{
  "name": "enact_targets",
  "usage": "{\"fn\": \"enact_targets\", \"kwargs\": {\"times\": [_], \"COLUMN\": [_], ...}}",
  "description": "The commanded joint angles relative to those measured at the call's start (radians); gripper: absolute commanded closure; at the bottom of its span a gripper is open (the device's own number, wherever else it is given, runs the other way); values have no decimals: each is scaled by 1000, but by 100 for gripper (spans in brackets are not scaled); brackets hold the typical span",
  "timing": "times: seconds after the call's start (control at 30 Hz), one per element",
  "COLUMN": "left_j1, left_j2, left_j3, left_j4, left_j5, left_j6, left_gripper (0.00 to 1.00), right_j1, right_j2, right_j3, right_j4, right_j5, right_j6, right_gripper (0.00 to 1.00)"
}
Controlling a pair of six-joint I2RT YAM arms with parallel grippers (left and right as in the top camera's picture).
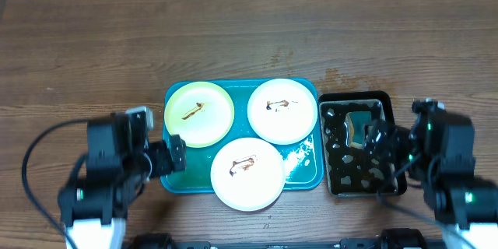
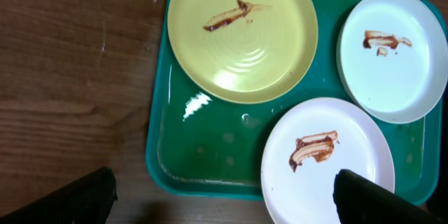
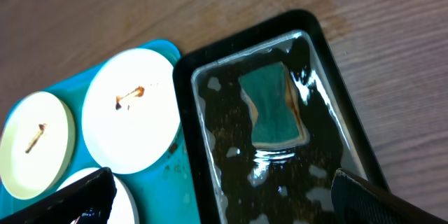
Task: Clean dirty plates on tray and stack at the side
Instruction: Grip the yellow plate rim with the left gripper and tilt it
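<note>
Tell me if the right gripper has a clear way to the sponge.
Probably yes: the right gripper is open above the black tray, and the sponge lies uncovered in it, with nothing on top.

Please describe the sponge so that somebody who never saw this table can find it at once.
Find the large teal rectangular plastic tray on the brown wooden table. Beside it, on the robot's right, stands a smaller black rectangular tray, wet inside. The sponge lies in it: a green rectangular block, the only thing inside.
</note>
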Motion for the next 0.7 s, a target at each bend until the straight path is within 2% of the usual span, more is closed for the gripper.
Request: {"fn": "enact_targets", "kwargs": {"times": [0.0, 0.13, 0.3, 0.53, 0.67], "left_j1": [-6, -6, -6, -6, -6], "left_j2": [106, 222, 371, 572, 671], "left_j3": [57, 57, 57, 57, 57], "left_j4": [-20, -13, 14, 65, 115], "left_j5": [33, 83, 85, 87, 91], "left_j6": [-42, -42, -114, -199, -203], "left_gripper": [0, 0, 0, 7, 19], "right_j1": [-3, -3, -3, -3, -3], "right_j2": [87, 164, 217, 236, 237], "right_j3": [82, 97, 97, 97, 97], "right_j4": [-19, -23, -19, -19, -20], "right_j5": [-8, -8, -5, -5, -5], "right_j6": [-6, -7, -6, -7, -6], "right_gripper": [0, 0, 0, 0, 0]}}
